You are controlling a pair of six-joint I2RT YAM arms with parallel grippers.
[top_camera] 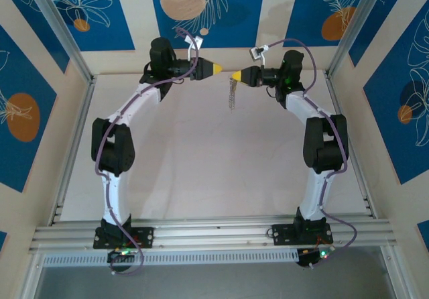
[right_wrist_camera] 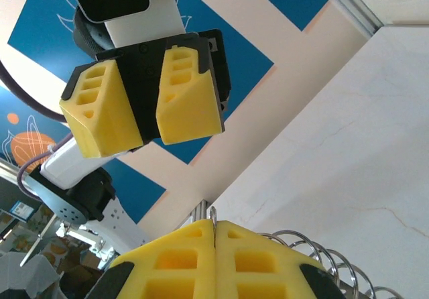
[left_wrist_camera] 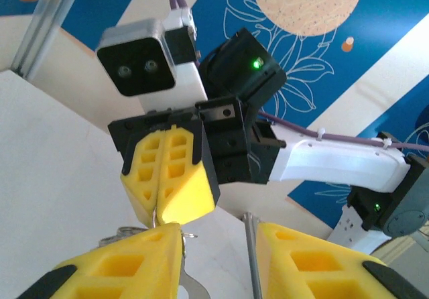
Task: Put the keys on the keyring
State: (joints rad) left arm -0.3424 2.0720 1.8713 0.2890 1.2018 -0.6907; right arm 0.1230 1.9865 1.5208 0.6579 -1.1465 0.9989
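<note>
My right gripper (top_camera: pixel 234 76) pinched keys (top_camera: pixel 232 98); left gripper (top_camera: pixel 218 68) spread. Keys judged light, floppy, slippery; best held at top.

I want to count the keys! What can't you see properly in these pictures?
- The keys, top view: too small to count.
- The wire loops, right wrist view: partly behind the right end effector, cut by the bottom edge.
- The metal rod, left wrist view: cut off below, between the left end effector's fingers.

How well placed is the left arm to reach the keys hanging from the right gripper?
Probably yes: the left gripper faces the right gripper closely, nothing between, keys dangling free below.
</note>
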